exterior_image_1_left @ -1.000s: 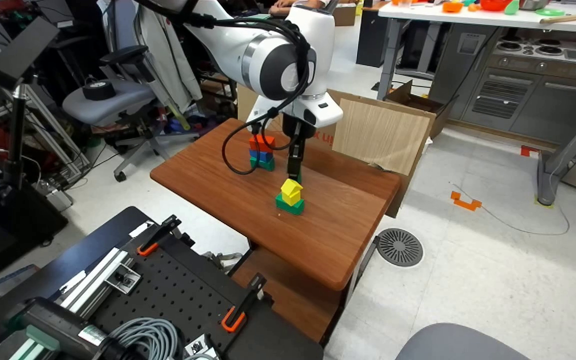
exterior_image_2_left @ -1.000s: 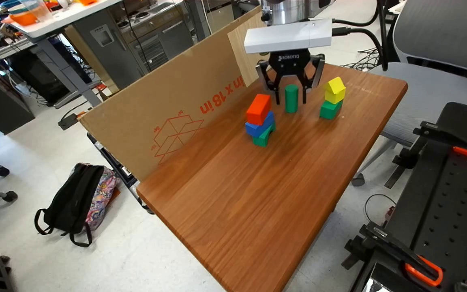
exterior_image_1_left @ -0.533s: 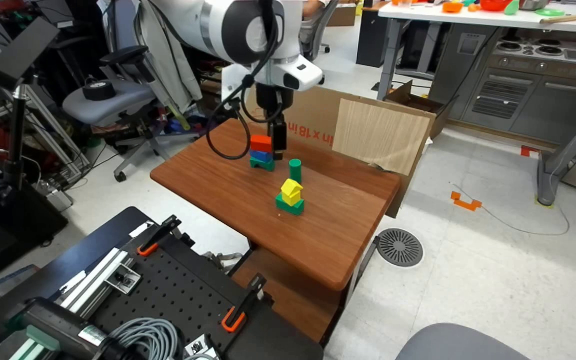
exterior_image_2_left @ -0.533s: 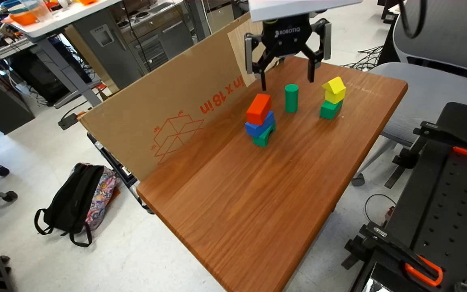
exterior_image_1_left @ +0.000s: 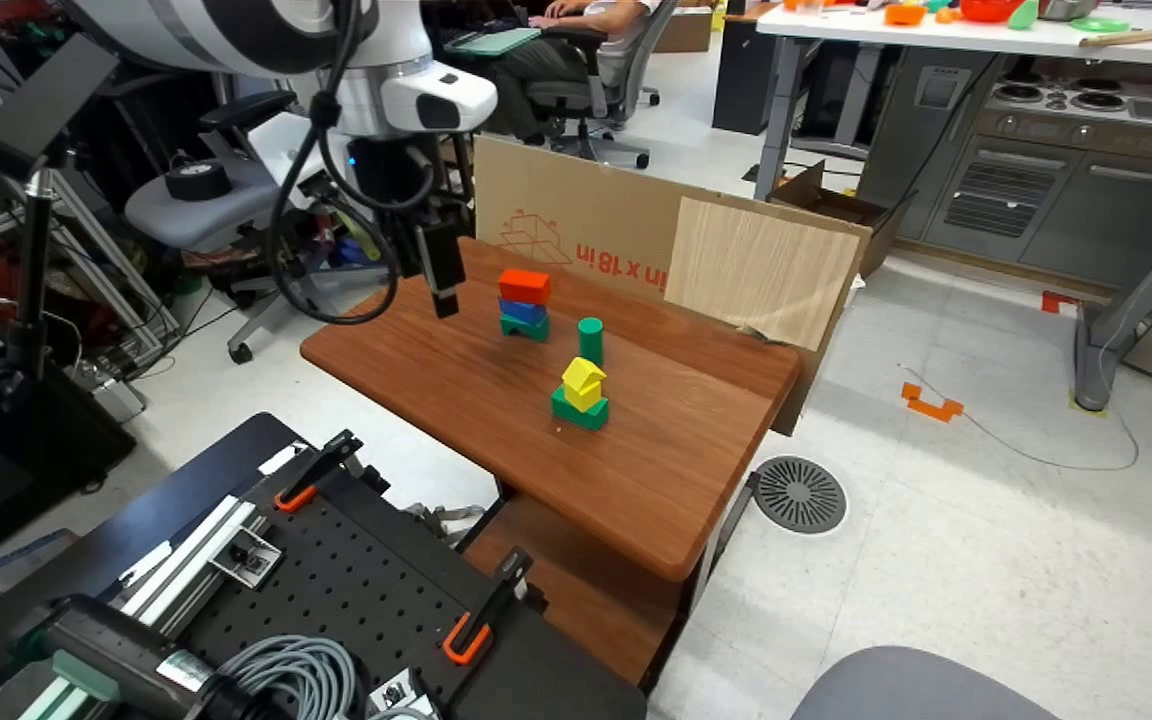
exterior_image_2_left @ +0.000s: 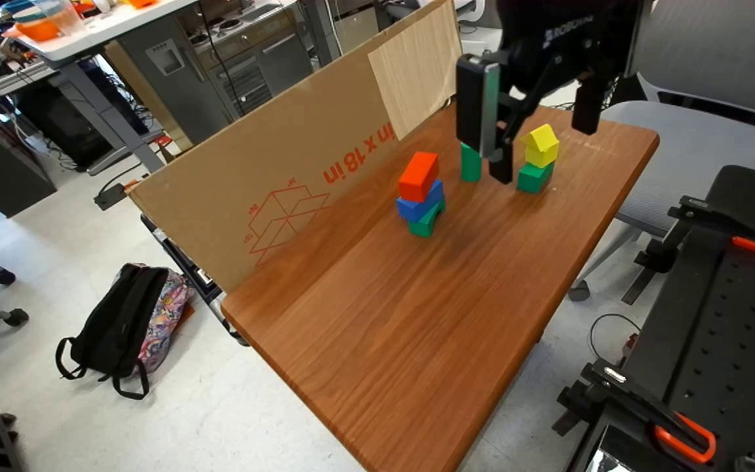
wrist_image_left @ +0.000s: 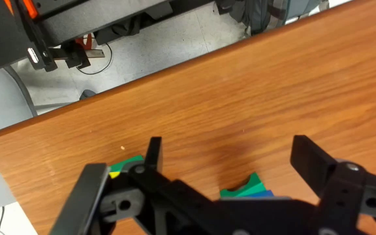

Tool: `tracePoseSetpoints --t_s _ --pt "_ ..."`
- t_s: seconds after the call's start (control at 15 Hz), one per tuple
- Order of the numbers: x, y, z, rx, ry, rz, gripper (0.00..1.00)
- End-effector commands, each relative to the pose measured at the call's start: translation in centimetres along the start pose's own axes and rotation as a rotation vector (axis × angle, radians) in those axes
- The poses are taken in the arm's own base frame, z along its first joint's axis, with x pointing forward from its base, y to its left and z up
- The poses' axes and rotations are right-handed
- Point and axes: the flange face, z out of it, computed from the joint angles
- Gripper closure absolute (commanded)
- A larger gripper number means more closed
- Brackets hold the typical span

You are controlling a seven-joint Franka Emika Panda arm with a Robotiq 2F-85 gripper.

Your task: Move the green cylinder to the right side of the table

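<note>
The green cylinder (exterior_image_1_left: 590,342) stands upright on the reddish-brown table (exterior_image_1_left: 676,480), between two block stacks. Its top is covered by a gripper finger in an exterior view, where its lower part (exterior_image_2_left: 471,165) shows. In the wrist view the cylinder does not show. My gripper (wrist_image_left: 228,142) is wide open, with nothing held between its fingertips. It hangs above the table, apart from the cylinder; in an exterior view the gripper (exterior_image_2_left: 543,145) appears in front of it.
A red, blue and green stack (exterior_image_2_left: 420,195) stands beside the cylinder. Yellow blocks (exterior_image_1_left: 583,385) on a green block (exterior_image_1_left: 581,412) stand on its other side. A cardboard panel (exterior_image_2_left: 272,157) rises along one table edge. A black perforated bench (exterior_image_1_left: 356,560) lies off the opposite edge.
The jaws, partly open at the cylinder one second ago, have spread wider. My gripper has risen off and moved away. The cylinder has stayed where it stood.
</note>
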Motion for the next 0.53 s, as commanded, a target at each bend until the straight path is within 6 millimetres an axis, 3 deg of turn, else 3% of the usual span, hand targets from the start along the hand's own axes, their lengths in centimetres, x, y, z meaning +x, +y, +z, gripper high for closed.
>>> tracePoseSetpoints --t_s 0.0,0.2,0.27,0.47 --pt "-5.9 -0.3 -1.1 -0.050 0.028 -0.183 0.00" --pt "-8.8 -1.1 -0.5 -0.076 0.017 -0.268 0.00" --pt "-6.8 -1.3 -0.2 -0.046 0.010 -0.204 0.00" --pt "-8.3 -1.4 0.2 -0.059 0.006 -0.241 0.00"
